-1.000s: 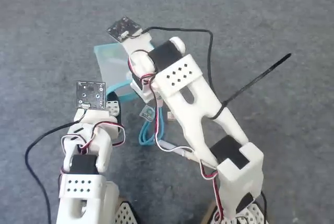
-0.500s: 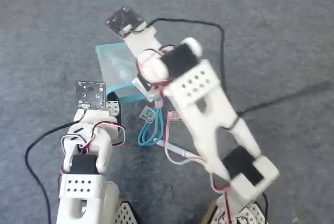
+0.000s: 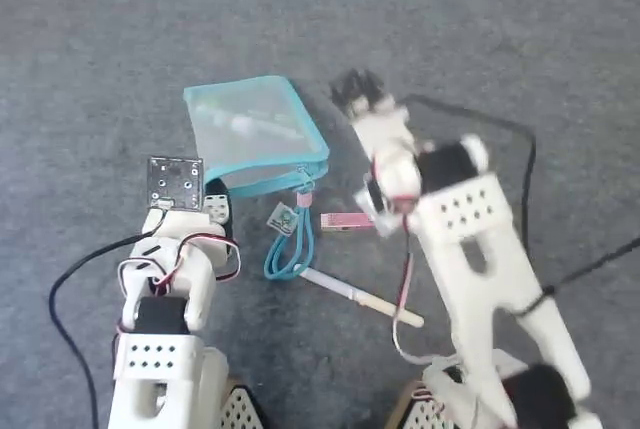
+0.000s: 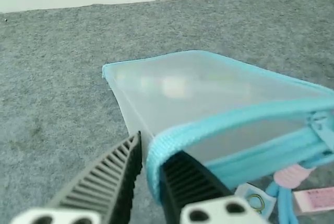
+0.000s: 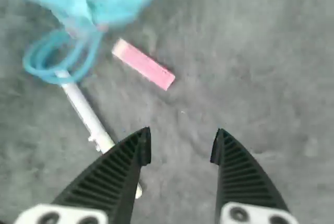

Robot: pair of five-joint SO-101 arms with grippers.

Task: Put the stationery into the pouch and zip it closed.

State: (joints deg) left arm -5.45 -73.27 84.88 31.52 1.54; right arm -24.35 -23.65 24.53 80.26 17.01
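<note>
Left wrist view: left claw (image 4: 151, 156) grips rim of clear turquoise-trimmed zip pouch (image 4: 209, 104); right wrist view: right claw (image 5: 180, 140) open, pointing down near pink rectangular eraser (image 5: 143, 71).

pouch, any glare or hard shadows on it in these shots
High view: the pouch has a soft pale sheen but no hard glare, and shadows on the carpet are faint. Left wrist view: its clear face looks milky, with a pale bright spot near the middle. Right wrist view: the light is even, with no glare on the pen.
</note>
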